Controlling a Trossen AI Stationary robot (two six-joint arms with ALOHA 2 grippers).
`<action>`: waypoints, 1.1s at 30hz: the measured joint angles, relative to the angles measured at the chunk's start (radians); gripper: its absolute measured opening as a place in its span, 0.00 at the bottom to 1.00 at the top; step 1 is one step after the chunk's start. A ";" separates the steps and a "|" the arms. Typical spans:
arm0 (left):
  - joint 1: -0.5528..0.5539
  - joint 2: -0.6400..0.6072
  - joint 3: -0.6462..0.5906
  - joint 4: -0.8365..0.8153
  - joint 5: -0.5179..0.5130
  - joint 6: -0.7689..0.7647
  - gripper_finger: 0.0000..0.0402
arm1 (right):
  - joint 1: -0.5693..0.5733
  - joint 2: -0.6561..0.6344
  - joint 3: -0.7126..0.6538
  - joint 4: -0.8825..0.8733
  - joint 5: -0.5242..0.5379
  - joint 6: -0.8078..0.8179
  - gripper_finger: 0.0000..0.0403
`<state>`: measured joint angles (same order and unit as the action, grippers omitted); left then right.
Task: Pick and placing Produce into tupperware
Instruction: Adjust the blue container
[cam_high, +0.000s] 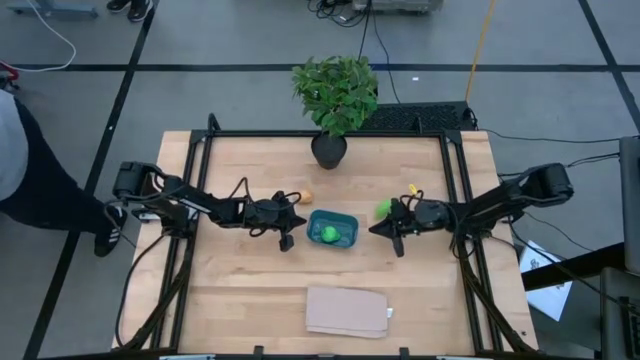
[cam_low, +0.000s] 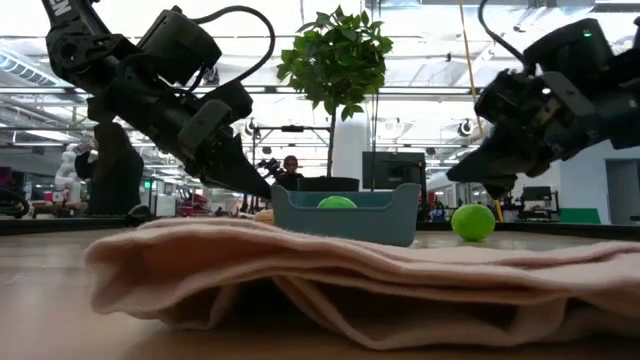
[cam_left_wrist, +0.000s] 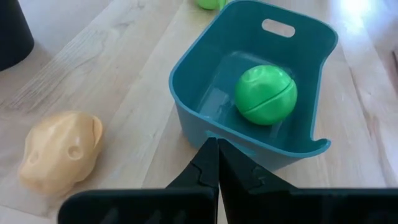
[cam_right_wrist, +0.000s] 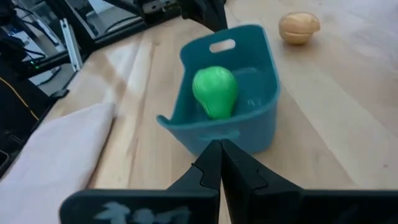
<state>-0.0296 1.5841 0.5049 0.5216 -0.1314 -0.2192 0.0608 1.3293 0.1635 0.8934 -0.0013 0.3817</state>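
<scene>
The teal tupperware (cam_high: 345, 221) sits mid-table with one green piece (cam_high: 328, 234) lying inside it (cam_left_wrist: 265, 94). The second green piece (cam_high: 383, 208) rests on the table just right of the container, beside my right gripper (cam_high: 375, 229). The orange-tan piece (cam_high: 307, 197) lies on the wood off the container's far-left corner (cam_left_wrist: 59, 149). My left gripper (cam_high: 296, 223) is shut and hovers at the container's left end (cam_left_wrist: 214, 155). My right gripper (cam_right_wrist: 219, 155) is shut too, pointing at the container's right end wall (cam_right_wrist: 227, 134). In the low view both are above the tabletop.
A potted leafy plant (cam_high: 335, 100) stands at the table's far edge. A folded tan cloth pad (cam_high: 346, 311) lies near the near edge and fills the foreground of the low view (cam_low: 350, 280). A person (cam_high: 20, 160) stands off the table's left side.
</scene>
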 joint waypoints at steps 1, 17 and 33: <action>0.000 0.000 0.000 0.000 0.000 -0.001 0.00 | 0.000 0.016 0.011 0.001 0.000 0.000 0.00; -0.002 0.000 0.000 -0.001 0.000 -0.031 0.00 | 0.000 0.180 0.078 0.018 -0.002 0.067 0.00; -0.053 0.000 0.000 0.006 0.001 -0.053 0.00 | -0.026 0.207 0.129 -0.022 0.000 0.025 0.00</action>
<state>-0.0830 1.5841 0.5049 0.5278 -0.1307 -0.2717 0.0350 1.5360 0.2924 0.8719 -0.0014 0.4069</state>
